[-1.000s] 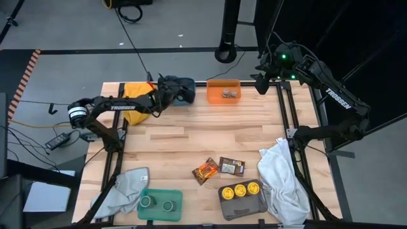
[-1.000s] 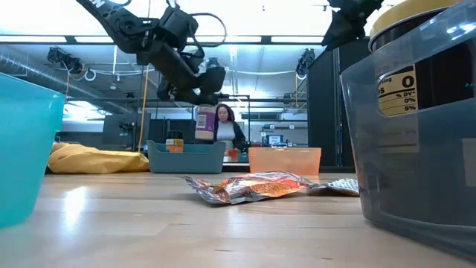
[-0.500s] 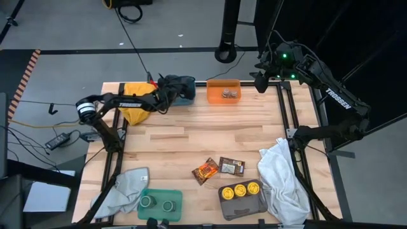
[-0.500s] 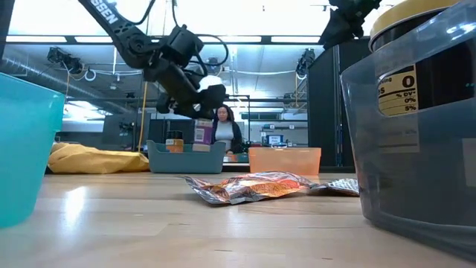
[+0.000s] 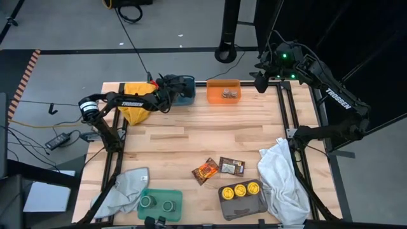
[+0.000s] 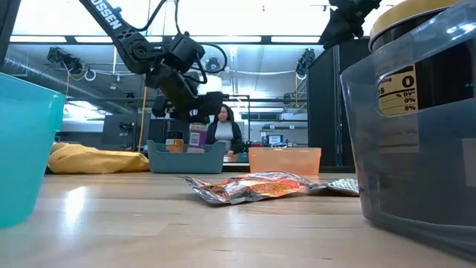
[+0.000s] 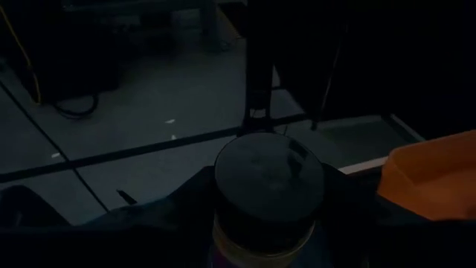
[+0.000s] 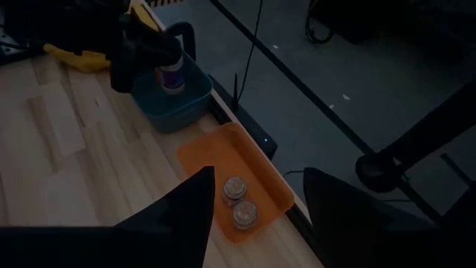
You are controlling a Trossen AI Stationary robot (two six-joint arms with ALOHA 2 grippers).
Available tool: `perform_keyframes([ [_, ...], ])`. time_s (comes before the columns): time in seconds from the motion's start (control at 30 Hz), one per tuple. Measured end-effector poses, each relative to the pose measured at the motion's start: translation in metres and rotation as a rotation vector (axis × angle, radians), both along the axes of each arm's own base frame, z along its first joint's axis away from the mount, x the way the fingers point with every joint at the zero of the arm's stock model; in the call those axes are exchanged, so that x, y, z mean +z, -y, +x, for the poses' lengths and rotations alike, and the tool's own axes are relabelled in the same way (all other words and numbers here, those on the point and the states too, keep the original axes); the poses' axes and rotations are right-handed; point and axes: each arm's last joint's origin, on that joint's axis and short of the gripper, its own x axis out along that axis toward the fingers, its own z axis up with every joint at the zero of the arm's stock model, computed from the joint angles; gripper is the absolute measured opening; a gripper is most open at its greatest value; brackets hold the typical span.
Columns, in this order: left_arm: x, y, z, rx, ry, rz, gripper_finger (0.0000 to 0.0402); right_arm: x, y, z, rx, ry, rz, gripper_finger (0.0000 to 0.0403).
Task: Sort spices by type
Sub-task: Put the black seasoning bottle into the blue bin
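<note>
Two clear-lidded jars (image 5: pixel 227 95) sit in the orange bin (image 5: pixel 223 84).

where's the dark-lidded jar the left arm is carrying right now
The dark-lidded jar sits in the left pincer, low inside the blue bin at the table's far edge, between the yellow cloth and the orange tray.

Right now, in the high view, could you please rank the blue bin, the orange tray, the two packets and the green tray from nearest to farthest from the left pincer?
1. Blue bin: far edge, directly under the left pincer.
2. Orange tray: far edge, toward the right arm's side.
3. Packets, orange and brown: near middle; too close to rank.
4. Green tray: near edge, left side.
</note>
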Motion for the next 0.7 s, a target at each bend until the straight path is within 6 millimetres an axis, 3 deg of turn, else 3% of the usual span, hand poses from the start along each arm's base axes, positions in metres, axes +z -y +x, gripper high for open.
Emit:
perform_keyframes([
  [0.37,-0.0062,0.0018,-0.0028,0.001,-0.062,-0.040,0.0234,0.0002,0.0001,0.0001,0.001,0.002,-0.003,0.0215],
  [0.7,-0.0066,0.0021,-0.0033,0.007,-0.050,-0.051,0.0239,0.0002,0.0001,0.0001,0.000,0.003,-0.002,0.0215],
])
